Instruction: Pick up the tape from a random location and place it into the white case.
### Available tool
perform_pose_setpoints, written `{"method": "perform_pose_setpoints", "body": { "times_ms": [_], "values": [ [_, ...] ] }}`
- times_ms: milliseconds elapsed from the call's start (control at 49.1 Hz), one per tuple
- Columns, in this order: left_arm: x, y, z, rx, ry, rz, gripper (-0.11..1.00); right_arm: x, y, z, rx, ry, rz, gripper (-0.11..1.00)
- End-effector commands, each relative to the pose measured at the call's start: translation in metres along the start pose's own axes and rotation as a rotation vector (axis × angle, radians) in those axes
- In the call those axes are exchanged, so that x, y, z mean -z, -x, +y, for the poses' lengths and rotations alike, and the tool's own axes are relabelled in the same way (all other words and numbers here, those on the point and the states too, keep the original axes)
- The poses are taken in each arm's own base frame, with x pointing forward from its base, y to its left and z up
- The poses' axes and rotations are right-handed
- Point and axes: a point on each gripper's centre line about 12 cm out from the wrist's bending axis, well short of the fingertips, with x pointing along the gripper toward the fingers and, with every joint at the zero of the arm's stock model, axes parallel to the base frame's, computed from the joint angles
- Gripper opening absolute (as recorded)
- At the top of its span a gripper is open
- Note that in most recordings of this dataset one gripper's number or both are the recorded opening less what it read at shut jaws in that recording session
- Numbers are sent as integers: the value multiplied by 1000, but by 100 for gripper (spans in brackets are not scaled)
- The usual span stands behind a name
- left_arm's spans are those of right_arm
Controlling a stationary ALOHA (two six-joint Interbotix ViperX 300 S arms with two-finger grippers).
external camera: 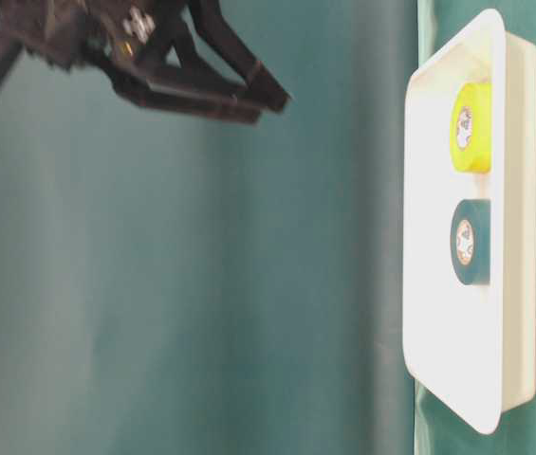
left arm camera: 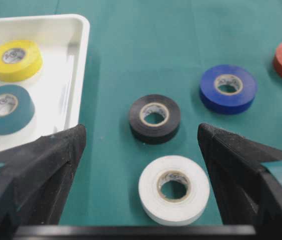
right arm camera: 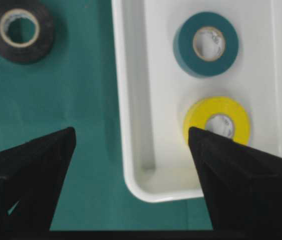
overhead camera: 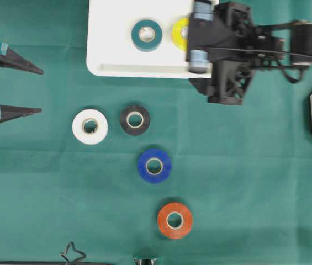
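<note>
Right gripper hangs over the white case's near corner, jaws spread wide and empty, likely freed after a drop. Left gripper waits open, well off the case. Inside the case: yellow tape and teal tape; black tape lies just outside it.

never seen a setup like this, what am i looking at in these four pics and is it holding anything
Two robot arms work over a green cloth. One picture looks straight down, one looks from table level, and two come from cameras on the wrists. The white case holds a teal tape roll and a yellow tape roll. On the cloth lie a white tape roll, a black tape roll, a blue tape roll and an orange tape roll. The left end effector and the right end effector are both open and hold nothing.
</note>
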Motion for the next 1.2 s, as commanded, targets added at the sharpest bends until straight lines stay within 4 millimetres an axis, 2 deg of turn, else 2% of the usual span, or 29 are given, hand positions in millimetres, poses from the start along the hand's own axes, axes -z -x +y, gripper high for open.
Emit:
{"method": "perform_pose_setpoints", "body": {
  "times_ms": [0, 224, 407, 590, 814, 916, 1181],
  "values": [
    [-5, -1, 0, 1, 4, -14, 95, 2, 23, -3, -12, -12, -89, 90],
    [-5, -1, 0, 0, 3, -15, 95, 33, 55, -9, -44, -70, -218, 89],
    [-5, -1, 0, 1, 4, -14, 95, 66, 65, -11, -78, -83, -314, 89],
    [-5, -1, 0, 1, 4, -15, 95, 92, 60, -9, -118, -76, -415, 89],
    [-5, -1, 0, 1, 3, -14, 95, 121, 37, -10, -140, -89, -483, 89],
    [-4, -1, 0, 1, 3, -11, 95, 128, 30, -8, -157, -90, -515, 89],
    [-3, -1, 0, 1, 3, -8, 95, 134, 26, -7, -168, -96, -524, 89]
  ]
}}
